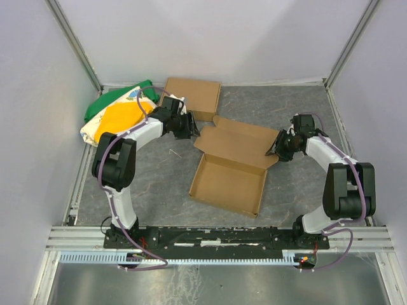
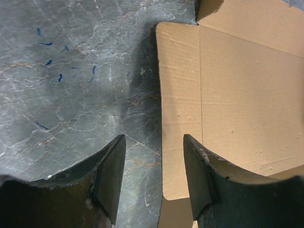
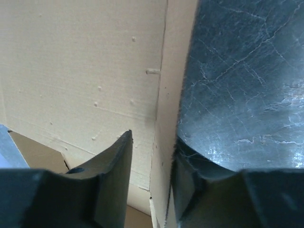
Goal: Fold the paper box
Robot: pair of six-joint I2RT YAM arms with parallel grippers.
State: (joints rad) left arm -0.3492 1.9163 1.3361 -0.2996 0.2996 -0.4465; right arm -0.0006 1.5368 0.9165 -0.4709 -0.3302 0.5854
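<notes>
Grasp step: your left end effector (image 2: 154,136) and right end effector (image 3: 153,137) gape astride flaps of the box (image 1: 229,178); pinch, then fold.

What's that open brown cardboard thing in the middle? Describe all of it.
The paper box is plain brown cardboard, half folded: a shallow tray with raised walls at the near side, its lid lying open behind. It lies on the grey table. The left gripper and right gripper each straddle a side flap, jaws open.
</notes>
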